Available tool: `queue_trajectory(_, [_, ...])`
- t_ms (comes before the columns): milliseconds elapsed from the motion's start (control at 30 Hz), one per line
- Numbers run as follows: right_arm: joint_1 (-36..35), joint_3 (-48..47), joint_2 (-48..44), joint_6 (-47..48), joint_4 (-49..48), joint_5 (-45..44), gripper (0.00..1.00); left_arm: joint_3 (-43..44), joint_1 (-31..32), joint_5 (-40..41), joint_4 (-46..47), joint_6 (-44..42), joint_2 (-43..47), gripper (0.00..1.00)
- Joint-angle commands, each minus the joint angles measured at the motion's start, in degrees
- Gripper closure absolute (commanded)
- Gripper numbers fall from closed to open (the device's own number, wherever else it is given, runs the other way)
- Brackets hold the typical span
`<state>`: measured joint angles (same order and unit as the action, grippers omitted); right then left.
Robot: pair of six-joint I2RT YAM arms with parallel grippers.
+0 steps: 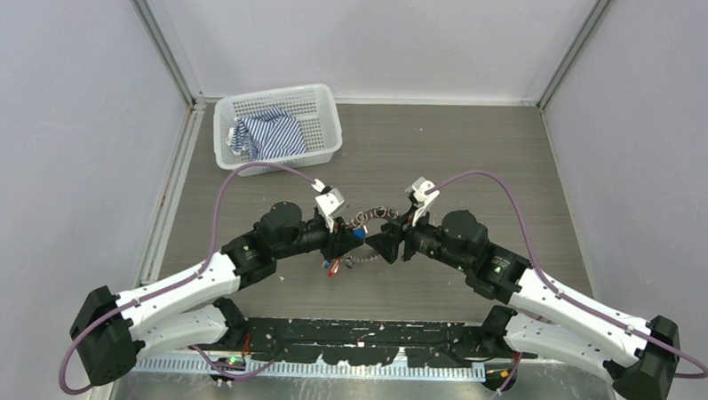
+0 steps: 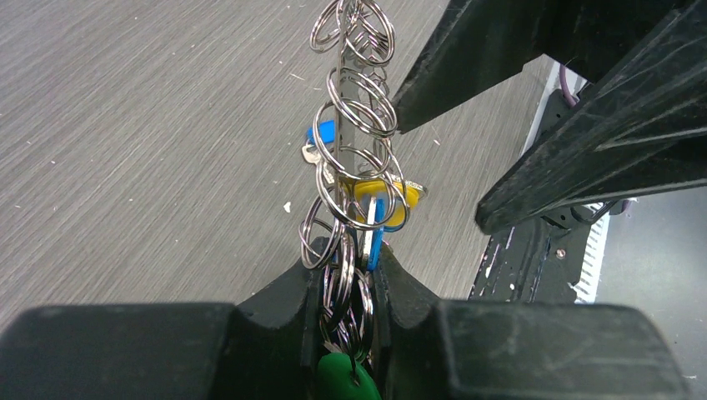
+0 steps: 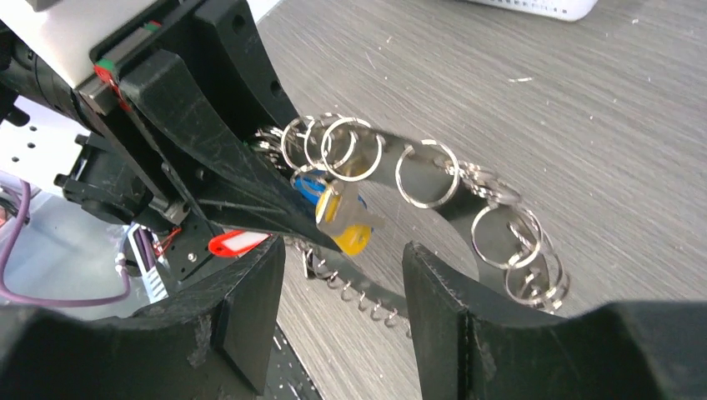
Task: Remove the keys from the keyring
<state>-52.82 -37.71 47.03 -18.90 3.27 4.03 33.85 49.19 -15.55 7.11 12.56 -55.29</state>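
Observation:
The keyring (image 1: pixel 367 221) hangs over the table's middle between both grippers; it is a thin band fringed with small split rings. My left gripper (image 2: pixel 348 267) is shut on a bunch of those rings, with a green tag (image 2: pixel 346 379) inside the jaws and blue (image 2: pixel 374 242) and yellow (image 2: pixel 392 196) tags just beyond. In the right wrist view the keyring (image 3: pixel 425 171) arcs past my open right gripper (image 3: pixel 338 287), which holds nothing. A silvery key with a yellow tag (image 3: pixel 343 218) and a red tag (image 3: pixel 238 243) hang by the left gripper (image 3: pixel 208 142).
A white mesh basket (image 1: pixel 274 92) with a blue striped cloth (image 1: pixel 268 135) stands at the back left. Grey walls enclose the table on three sides. A black rail (image 1: pixel 363 338) runs along the near edge between the arm bases.

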Motion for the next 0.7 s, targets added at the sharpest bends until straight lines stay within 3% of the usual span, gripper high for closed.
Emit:
queue_trajectory(0, [-1.85,0.55,0.99,1.60,-10.79,-3.81,0.41,4.11,0.76,0.57,2.39,-1.12,0.97,1.00])
queue_trajectory(233, [-4.29,0.65,3.30,2.91,-13.10,-9.24,0.43,5.15,1.43,1.22,1.16,-1.79,0.97,1.00])
queue_trajectory(533, [-6.03,0.77,4.69,3.88,-13.31,-12.25,0.58,5.62,1.94,1.40,0.12,-2.27,1.56,1.00])
queue_trajectory(667, [-6.02,0.82,4.15,3.82,-13.05,-12.40,0.76,5.45,2.05,1.99,-0.35,-2.45,1.76,1.00])
